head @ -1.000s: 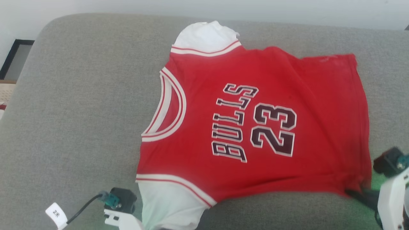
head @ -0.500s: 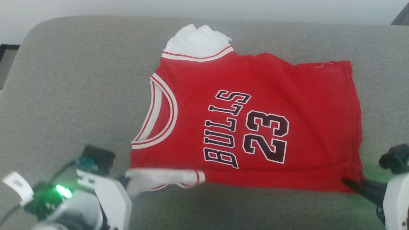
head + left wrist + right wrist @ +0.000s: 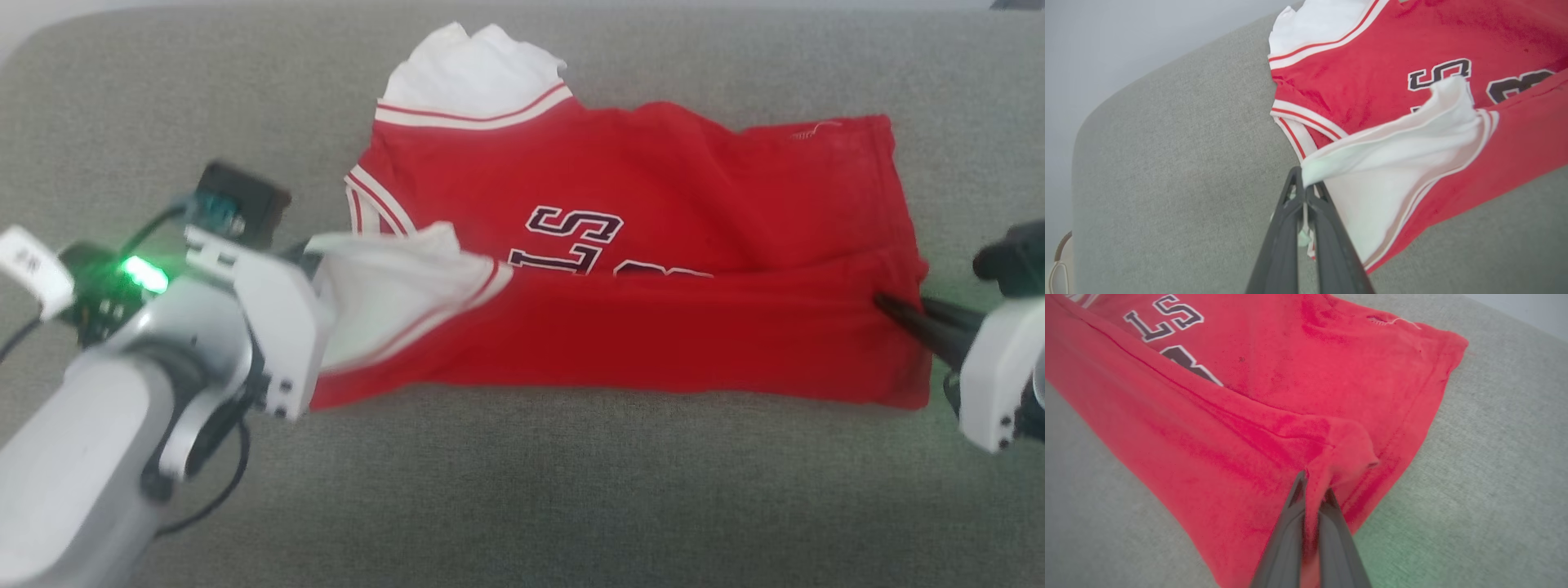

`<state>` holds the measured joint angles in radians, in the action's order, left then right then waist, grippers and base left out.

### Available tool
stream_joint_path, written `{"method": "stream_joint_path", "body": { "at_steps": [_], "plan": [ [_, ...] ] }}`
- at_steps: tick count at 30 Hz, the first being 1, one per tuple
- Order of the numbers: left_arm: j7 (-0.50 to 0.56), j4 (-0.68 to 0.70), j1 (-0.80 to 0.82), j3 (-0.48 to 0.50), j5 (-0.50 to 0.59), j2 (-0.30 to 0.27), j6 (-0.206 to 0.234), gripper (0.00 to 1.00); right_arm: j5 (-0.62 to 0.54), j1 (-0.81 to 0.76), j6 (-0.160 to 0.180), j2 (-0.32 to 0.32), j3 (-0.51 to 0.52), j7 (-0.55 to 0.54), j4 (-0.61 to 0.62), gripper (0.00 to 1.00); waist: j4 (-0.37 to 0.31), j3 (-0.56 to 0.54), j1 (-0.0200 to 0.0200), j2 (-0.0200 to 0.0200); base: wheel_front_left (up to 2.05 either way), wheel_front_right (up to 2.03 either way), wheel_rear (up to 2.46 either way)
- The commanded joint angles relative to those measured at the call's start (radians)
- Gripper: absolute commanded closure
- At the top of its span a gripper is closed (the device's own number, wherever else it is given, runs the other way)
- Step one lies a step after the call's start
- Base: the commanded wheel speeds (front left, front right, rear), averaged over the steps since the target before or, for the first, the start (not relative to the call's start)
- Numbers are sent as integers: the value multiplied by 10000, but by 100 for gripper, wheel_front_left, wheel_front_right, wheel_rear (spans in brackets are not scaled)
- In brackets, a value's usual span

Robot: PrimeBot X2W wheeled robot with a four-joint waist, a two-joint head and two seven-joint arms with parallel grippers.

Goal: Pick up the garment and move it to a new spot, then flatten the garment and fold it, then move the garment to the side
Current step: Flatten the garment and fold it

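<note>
The garment [image 3: 653, 196] is spread across the middle of the grey cushion [image 3: 571, 498], near edge raised. Its white sleeve [image 3: 1396, 163] is pinched by the left gripper [image 3: 1303, 183], its hem corner [image 3: 1349, 451] by the right gripper [image 3: 1312, 486].

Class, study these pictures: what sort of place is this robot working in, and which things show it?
Probably a living room, or a lab dressed as one: the garment lies on a wide grey upholstered cushion with rounded corners, like a sofa seat, before a plain pale wall.
</note>
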<state>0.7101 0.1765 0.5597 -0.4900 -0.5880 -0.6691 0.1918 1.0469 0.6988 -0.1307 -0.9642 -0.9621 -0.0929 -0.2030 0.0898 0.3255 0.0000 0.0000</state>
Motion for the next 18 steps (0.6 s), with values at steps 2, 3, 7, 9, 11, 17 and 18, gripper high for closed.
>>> {"method": "stream_joint_path", "body": {
  "at_steps": [2,3,7,9,11,17,18],
  "plan": [
    [-76,-653,491,-143,158,206,-265,100,-206,287,1,251,77,-179,-271,100,-27,232,0,0,0,0,0],
    [-136,-1017,742,-180,140,367,-363,100,-274,421,1,384,94,-241,-392,100,-26,309,0,0,0,0,0],
    [-390,-2451,1529,-429,103,903,-786,100,-442,841,1,796,75,-588,-899,100,-33,588,0,0,0,0,0],
    [-567,-3163,1822,-524,113,1168,-949,100,-444,982,1,979,37,-777,-1187,100,-33,697,0,0,0,0,0],
    [-737,-3867,2065,-678,173,1393,-1123,100,-471,1092,1,1170,-88,-937,-1333,100,-35,776,0,0,0,0,0],
    [-1063,-5768,2526,-857,-40,2067,-1507,100,-324,1341,8,1538,-357,-1341,-1874,100,-48,856,0,0,0,0,0],
    [-1096,-6031,2592,-898,-40,2131,-1579,99,-311,1399,8,1585,-379,-1395,-1917,96,-56,846,0,0,0,0,0]
  ]
}}
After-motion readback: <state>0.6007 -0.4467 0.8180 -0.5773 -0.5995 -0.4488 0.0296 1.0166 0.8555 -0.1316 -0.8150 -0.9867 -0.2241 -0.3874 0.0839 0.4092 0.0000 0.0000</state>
